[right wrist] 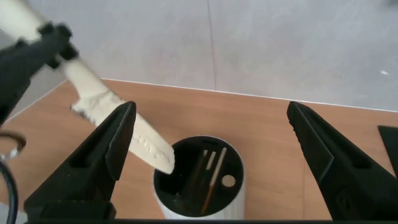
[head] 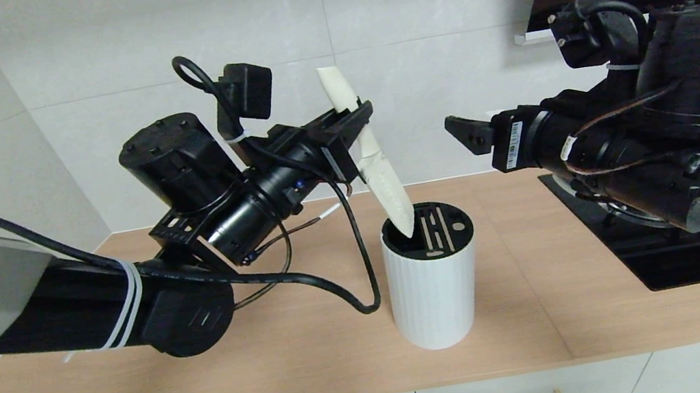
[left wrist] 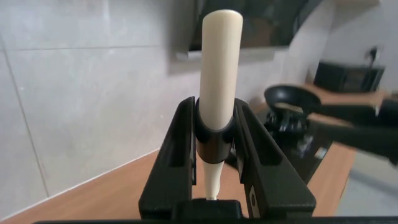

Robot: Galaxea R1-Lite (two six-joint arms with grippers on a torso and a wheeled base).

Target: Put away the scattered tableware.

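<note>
Left gripper (head: 350, 128) has the cream knife (head: 382, 178) clamped by its handle. It slants 11 to 5 o'clock, tip down in the white holder (head: 434, 288). Right gripper (head: 460, 131) is spread wide.

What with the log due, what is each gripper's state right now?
Left gripper: closed on the knife.
Right gripper: open, holding nothing.

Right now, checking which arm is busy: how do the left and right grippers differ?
The left gripper is shut on the cream knife; the right gripper is open and empty. The left gripper is up left of the white knife block, the right gripper up right of it. Both are black.
</note>
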